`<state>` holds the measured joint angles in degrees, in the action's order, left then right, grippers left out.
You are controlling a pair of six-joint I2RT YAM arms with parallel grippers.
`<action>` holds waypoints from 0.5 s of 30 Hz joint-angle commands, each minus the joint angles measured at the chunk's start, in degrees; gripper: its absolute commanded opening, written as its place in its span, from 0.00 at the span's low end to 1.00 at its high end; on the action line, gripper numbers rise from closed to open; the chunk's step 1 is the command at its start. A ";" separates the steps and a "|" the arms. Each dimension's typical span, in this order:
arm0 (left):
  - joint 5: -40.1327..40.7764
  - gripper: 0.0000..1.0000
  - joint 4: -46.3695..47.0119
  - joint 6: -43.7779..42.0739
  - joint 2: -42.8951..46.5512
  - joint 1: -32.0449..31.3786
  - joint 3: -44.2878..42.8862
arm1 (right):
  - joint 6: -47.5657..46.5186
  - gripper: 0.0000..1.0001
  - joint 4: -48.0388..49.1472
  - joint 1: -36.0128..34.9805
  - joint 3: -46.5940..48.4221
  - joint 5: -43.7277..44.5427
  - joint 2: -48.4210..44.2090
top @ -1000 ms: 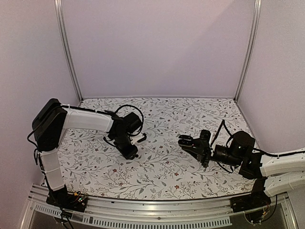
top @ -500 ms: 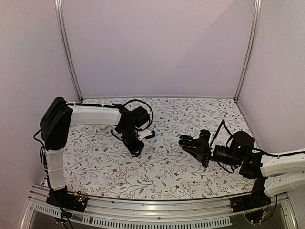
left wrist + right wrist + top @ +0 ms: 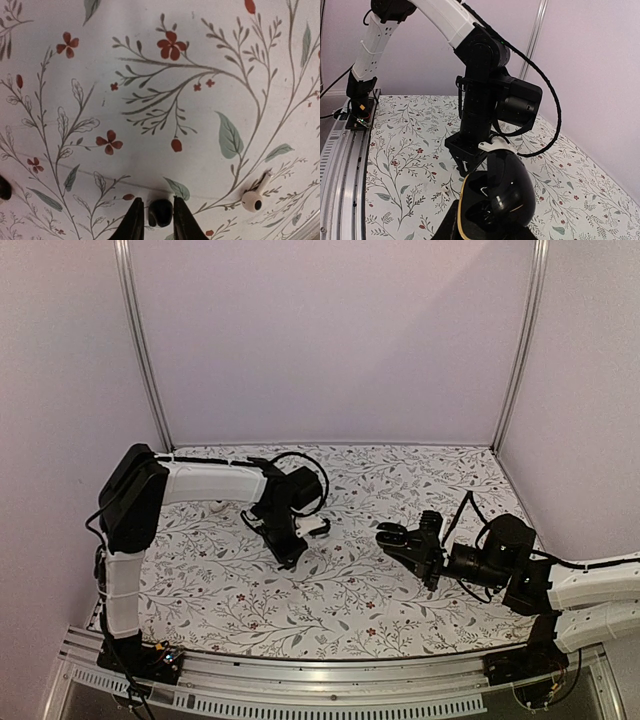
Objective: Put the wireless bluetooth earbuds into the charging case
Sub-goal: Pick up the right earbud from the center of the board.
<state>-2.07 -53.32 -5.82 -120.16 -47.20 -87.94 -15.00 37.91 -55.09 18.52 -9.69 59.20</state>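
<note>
In the left wrist view my left gripper (image 3: pixel 153 222) is shut on a small black earbud (image 3: pixel 161 212), held between the two fingertips just over the floral cloth. A white earbud (image 3: pixel 252 198) lies on the cloth to its right, apart from the fingers; it also shows in the right wrist view (image 3: pixel 444 189). My right gripper (image 3: pixel 487 232) is shut on the black glossy charging case (image 3: pixel 506 192), lid open, with a gold rim. From above, the left gripper (image 3: pixel 291 556) is left of centre and the case (image 3: pixel 389 534) faces it from the right gripper (image 3: pixel 404 540).
The floral cloth (image 3: pixel 350 600) covers the table. A dark object (image 3: pixel 3 188) shows at the left edge of the left wrist view. A metal rail (image 3: pixel 320 680) runs along the near edge. Walls close the back and sides.
My left arm has swung right and slightly away from the near edge, bringing its gripper closer to the case. The right arm and the case have not moved.
</note>
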 commanded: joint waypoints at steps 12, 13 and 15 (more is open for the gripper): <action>0.20 0.21 -2.85 -0.01 -2.06 -0.52 -0.50 | 0.43 0.00 0.43 0.23 0.28 0.82 -0.87; 0.14 0.20 -2.84 0.01 -2.02 -0.50 -0.40 | 0.37 0.00 0.48 0.18 0.36 0.82 -0.80; 0.17 0.19 -3.02 0.01 -2.09 -0.48 -0.47 | 0.34 0.00 0.49 0.22 0.45 0.73 -0.54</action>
<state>-1.87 -55.05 -5.78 -121.95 -47.24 -88.66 -15.00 37.67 -55.09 18.52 -9.54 59.20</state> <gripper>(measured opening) 0.202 0.223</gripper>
